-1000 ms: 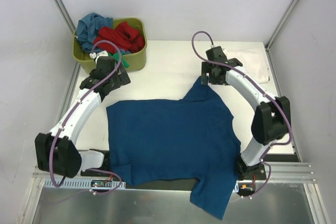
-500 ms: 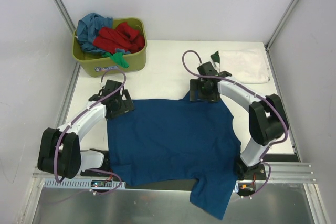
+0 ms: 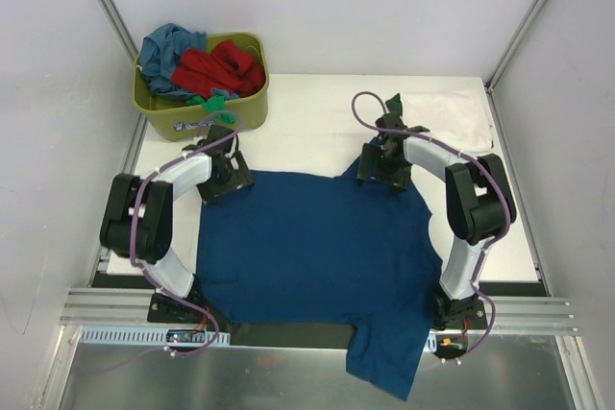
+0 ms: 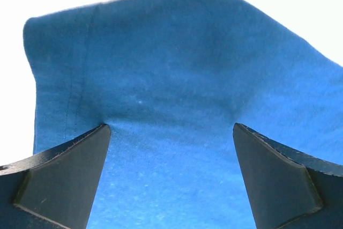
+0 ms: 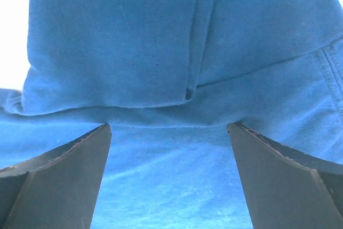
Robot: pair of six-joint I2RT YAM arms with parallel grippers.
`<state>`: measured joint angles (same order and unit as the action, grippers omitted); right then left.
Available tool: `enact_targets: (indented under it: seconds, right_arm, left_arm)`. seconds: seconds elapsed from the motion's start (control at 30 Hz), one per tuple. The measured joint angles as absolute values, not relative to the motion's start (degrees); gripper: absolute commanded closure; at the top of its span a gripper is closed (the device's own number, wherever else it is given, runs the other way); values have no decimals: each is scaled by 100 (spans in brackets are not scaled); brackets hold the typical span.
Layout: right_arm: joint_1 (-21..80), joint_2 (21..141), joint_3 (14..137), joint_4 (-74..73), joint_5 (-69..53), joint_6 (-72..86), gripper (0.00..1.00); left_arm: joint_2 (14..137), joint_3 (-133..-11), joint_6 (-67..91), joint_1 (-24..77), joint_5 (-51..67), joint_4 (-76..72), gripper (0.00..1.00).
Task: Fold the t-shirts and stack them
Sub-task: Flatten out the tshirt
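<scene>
A blue t-shirt (image 3: 317, 247) lies spread flat across the middle of the table, its near sleeve hanging over the front edge. My left gripper (image 3: 233, 182) is down on the shirt's far left corner, open. In the left wrist view both fingers (image 4: 64, 175) press into the blue cloth (image 4: 177, 79) with the corner's edge just beyond them. My right gripper (image 3: 384, 175) is open on the far right sleeve. The right wrist view shows its fingers (image 5: 278, 175) spread on the blue cloth below a folded-over flap (image 5: 118, 41). Nothing is pinched in either gripper.
A folded white t-shirt (image 3: 447, 117) lies at the back right, with a dark green scrap (image 3: 393, 103) at its left end. The olive-green tub (image 3: 245, 112) at the back left holds red (image 3: 216, 66), teal (image 3: 165, 45) and green (image 3: 213, 103) shirts. White walls enclose the table.
Both arms have swung in and come down onto the blue shirt's far edge: the left from beside the tub, the right from near the white shirt. Both grippers stayed open.
</scene>
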<state>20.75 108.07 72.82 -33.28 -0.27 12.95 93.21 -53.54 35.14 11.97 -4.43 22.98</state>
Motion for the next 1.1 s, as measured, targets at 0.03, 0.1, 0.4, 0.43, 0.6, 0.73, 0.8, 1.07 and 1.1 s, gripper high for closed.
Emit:
enact_targets:
  seconds: [0.03,0.1,0.4,0.43,0.6,0.73,0.8,1.07,1.1]
  right_arm:
    - [1997,10753,7220,-3269,-113,1321,3]
    - [1846,10610,7035,-3138,-207,1380,3]
    - [1715,10442,7074,-3387,-174,1284,3]
    - [1715,10442,7240,-3472,-165,1253,2]
    - [1747,10733,8565,-3710,123,1170,2]
    - [1844,11463,9706,-3760,340,1153,12]
    - [1911,11950,10200,-3854,436,1173,18]
    - [1997,13067,10803,-4202,711,1264,42]
    - [1997,13104,10884,-4270,729,1282,46]
  left_arm:
    - [9487,-5540,3494,1188,-443,2316,1]
    - [9802,-5907,3457,1188,-445,2303,1]
    - [9998,-6204,3376,893,-390,2154,1]
    - [9918,-6134,3367,873,-392,2147,1]
    - [9201,-5771,3350,814,-344,2180,1]
    - [8595,-5496,3339,819,-196,2150,1]
    - [8357,-5315,3334,819,-193,2147,1]
    - [7806,-4842,3323,819,-148,2220,1]
    - [7773,-4836,3323,819,-148,2220,1]
